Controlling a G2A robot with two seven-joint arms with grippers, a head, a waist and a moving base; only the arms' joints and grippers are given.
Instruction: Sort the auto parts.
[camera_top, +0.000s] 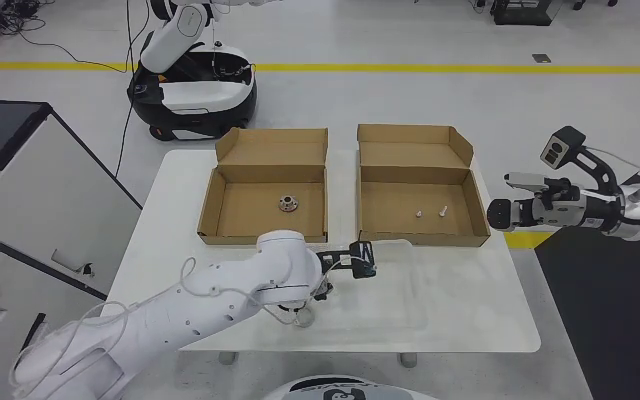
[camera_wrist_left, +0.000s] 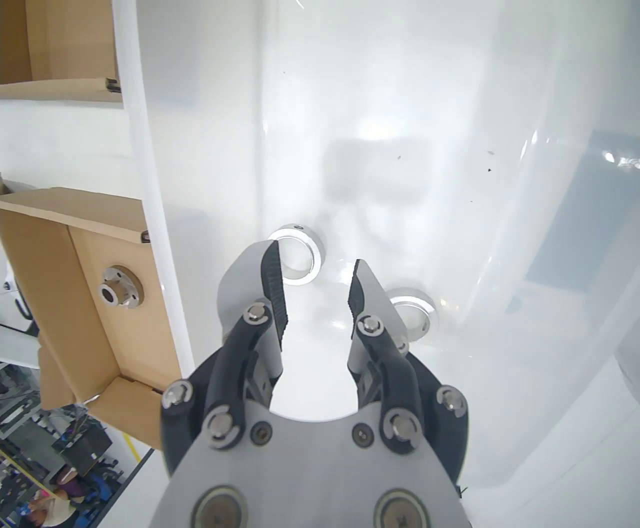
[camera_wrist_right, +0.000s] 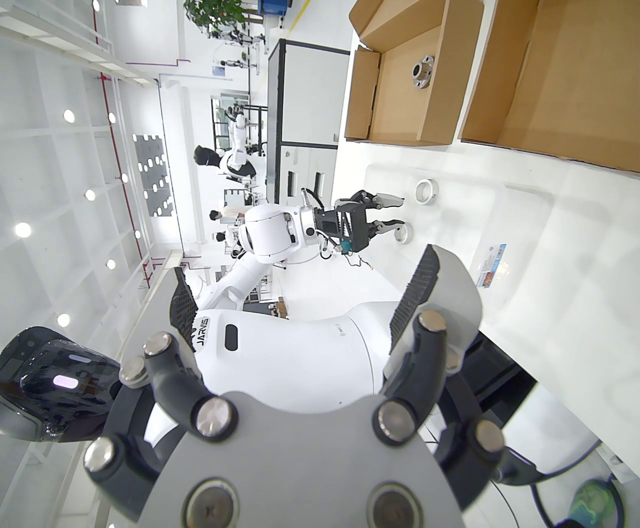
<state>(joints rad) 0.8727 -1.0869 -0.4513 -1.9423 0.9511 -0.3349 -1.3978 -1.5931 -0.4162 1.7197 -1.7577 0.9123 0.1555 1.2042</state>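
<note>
Left claw (camera_wrist_left: 314, 255) low over the front middle of the worktop (camera_top: 160, 230), fingers parted a moderate way, nothing held between them. Just past its fingertips, two bright metal rings lying flat: first ring (camera_wrist_left: 297, 252) beyond the tip of one finger, second ring (camera_wrist_left: 415, 310) partly hidden behind the other finger, contact impossible to judge. From the right wrist view, same left claw (camera_wrist_right: 401, 212) pointing down at the worktop, second ring (camera_wrist_right: 402, 232) just beside one finger, first ring (camera_wrist_right: 426, 191) a little apart on the side nearer the boxes. Under both rings, clear plastic sheet (camera_top: 450, 300) spread over the front of the worktop. At the back, two open cardboard boxes side by side, flaps up. Inside the left box (camera_top: 212, 200), flanged hub (camera_top: 288, 203) of grey metal, resting on the box floor with its bore facing up. Inside the right box (camera_top: 415, 155), small pale part (camera_top: 418, 213) and another small part (camera_top: 441, 210) near each other, too small to name more closely. Right claw (camera_top: 497, 214) held in the air off the worktop's right edge, level with the right box and apart from it. Seen from its own wrist, right claw (camera_wrist_right: 305, 265) spread wide, empty.
</note>
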